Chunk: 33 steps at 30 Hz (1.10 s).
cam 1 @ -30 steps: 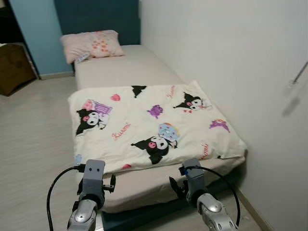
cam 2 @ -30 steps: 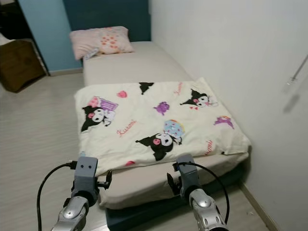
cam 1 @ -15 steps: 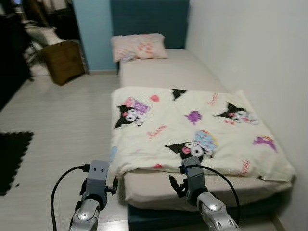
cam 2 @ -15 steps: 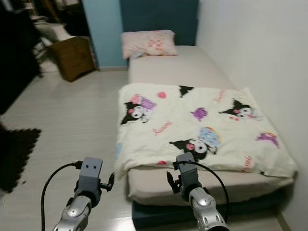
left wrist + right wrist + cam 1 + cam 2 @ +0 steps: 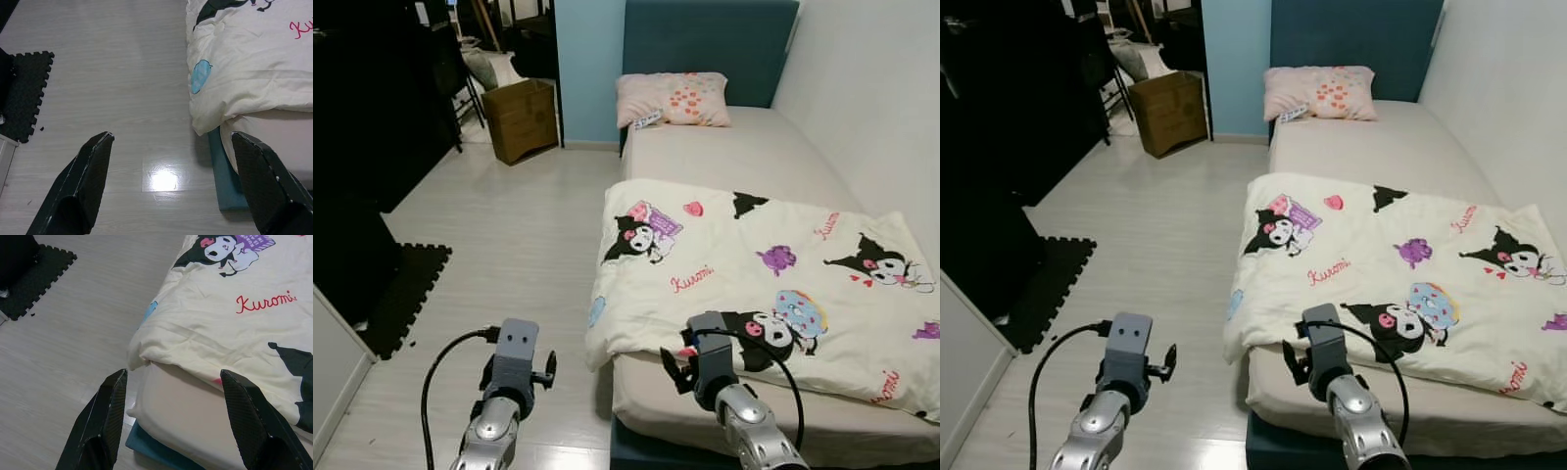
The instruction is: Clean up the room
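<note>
A cream quilt (image 5: 754, 264) printed with black cartoon figures lies spread over the near half of a bed (image 5: 734, 147). One corner of the quilt hangs over the mattress edge (image 5: 146, 347). A pink pillow (image 5: 674, 98) rests at the headboard, with a small white item (image 5: 646, 119) beside it. My left gripper (image 5: 172, 137) is open over the pale wood floor beside the bed. My right gripper (image 5: 173, 376) is open above the bed's near corner, with nothing between its fingers. Both arms (image 5: 509, 382) are held low in front of me.
A cardboard box (image 5: 521, 117) stands by the doorway at the back left. A black foam mat (image 5: 406, 294) lies on the floor to the left, near dark furniture (image 5: 372, 117). The white wall (image 5: 891, 98) runs along the bed's right side.
The camera has swung left: the bed now sits to the right, and the floor, box and mat have come into view. Both arms have swung with the camera.
</note>
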{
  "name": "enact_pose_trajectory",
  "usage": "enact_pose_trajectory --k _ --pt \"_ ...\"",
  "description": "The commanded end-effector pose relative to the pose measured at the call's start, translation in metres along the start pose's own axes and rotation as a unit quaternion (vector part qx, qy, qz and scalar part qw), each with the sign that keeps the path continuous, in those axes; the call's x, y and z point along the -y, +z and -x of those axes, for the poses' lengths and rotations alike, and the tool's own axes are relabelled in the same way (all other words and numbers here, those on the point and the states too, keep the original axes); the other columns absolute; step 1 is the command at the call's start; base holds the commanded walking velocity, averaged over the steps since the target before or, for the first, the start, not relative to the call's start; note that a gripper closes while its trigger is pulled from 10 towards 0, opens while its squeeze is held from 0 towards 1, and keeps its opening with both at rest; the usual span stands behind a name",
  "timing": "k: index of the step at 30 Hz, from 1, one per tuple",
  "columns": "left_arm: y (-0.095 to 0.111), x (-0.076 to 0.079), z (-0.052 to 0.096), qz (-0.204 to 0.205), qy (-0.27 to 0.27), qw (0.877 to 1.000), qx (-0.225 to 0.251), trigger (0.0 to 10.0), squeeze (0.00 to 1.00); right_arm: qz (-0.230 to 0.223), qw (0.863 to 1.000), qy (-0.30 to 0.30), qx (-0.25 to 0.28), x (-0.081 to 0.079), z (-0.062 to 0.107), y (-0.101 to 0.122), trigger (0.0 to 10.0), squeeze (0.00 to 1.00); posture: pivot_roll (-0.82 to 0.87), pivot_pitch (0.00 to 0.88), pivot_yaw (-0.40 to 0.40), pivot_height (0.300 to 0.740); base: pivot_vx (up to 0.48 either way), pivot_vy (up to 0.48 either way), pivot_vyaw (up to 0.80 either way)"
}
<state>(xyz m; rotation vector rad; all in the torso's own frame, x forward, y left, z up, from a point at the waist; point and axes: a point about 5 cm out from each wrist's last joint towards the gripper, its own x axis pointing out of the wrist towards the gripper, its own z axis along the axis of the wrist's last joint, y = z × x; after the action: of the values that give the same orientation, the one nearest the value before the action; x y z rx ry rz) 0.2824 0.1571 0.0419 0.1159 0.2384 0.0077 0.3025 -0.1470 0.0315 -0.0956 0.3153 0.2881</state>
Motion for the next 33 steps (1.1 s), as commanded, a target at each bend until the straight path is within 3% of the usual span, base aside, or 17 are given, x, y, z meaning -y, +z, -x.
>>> enact_pose_trajectory --k 1,5,33 --pt "-0.0047 -0.0006 -0.0002 -0.007 0.002 1.000 -0.011 10.0 0.00 -0.010 1.000 -0.005 -0.005 0.0011 0.0031 -0.0059 10.0 0.00 -0.04 0.095 -0.045 0.740 0.000 0.000 0.00" --pt "-0.0034 -0.0012 -0.0009 0.000 0.008 1.000 -0.008 10.0 0.00 -0.010 1.000 -0.005 -0.005 0.0014 0.0035 -0.0063 10.0 0.00 -0.04 0.095 -0.045 0.740 0.000 0.000 0.00" --pt "-0.0029 -0.0088 -0.0024 0.019 0.033 0.999 -0.011 10.0 0.00 -0.011 1.000 0.000 0.000 0.0018 0.0043 -0.0055 10.0 0.00 -0.05 0.081 -0.058 0.740 0.000 -0.444 0.00"
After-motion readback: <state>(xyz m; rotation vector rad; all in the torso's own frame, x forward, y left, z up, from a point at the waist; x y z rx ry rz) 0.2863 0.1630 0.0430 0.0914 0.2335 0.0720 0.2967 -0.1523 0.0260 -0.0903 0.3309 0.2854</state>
